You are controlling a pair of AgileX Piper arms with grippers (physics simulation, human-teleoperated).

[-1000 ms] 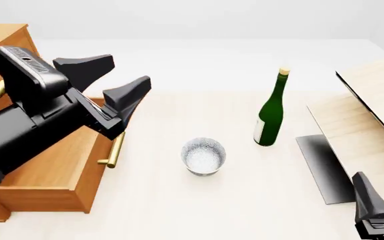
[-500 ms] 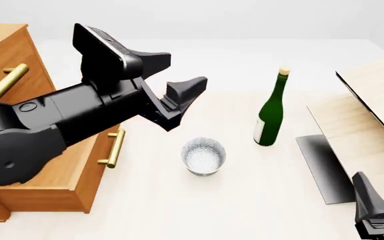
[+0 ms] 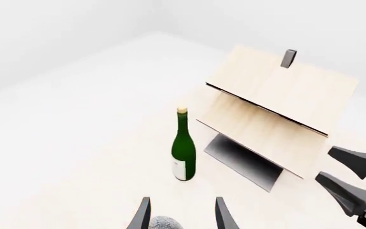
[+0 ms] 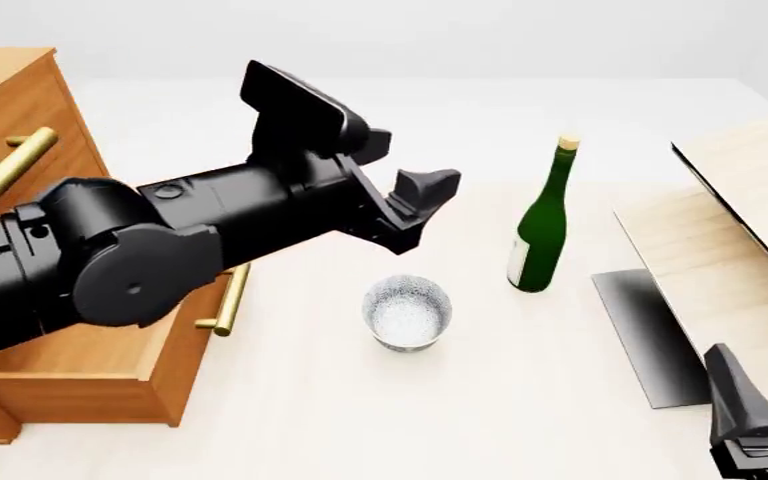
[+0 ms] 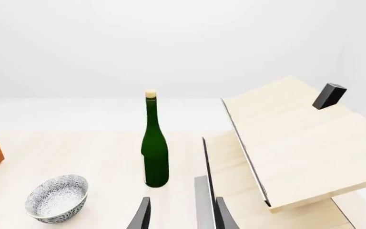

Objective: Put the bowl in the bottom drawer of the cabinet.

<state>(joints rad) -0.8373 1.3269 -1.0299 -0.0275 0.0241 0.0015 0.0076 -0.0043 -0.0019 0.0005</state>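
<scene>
Bowl (image 4: pixel 407 312) upright on the desk (image 4: pixel 357 420), just beside the pulled-out bottom drawer (image 4: pixel 104 350) of the cabinet (image 4: pixel 11 110), near the wine bottle (image 4: pixel 540 225). Left claw (image 4: pixel 404 195) spread and empty, poised above and behind the bowl. Right claw (image 5: pixel 181 214) parted, idle. Best lowered straight down, one finger inside the rim, one outside, clear of the bottle, before pinching.
</scene>
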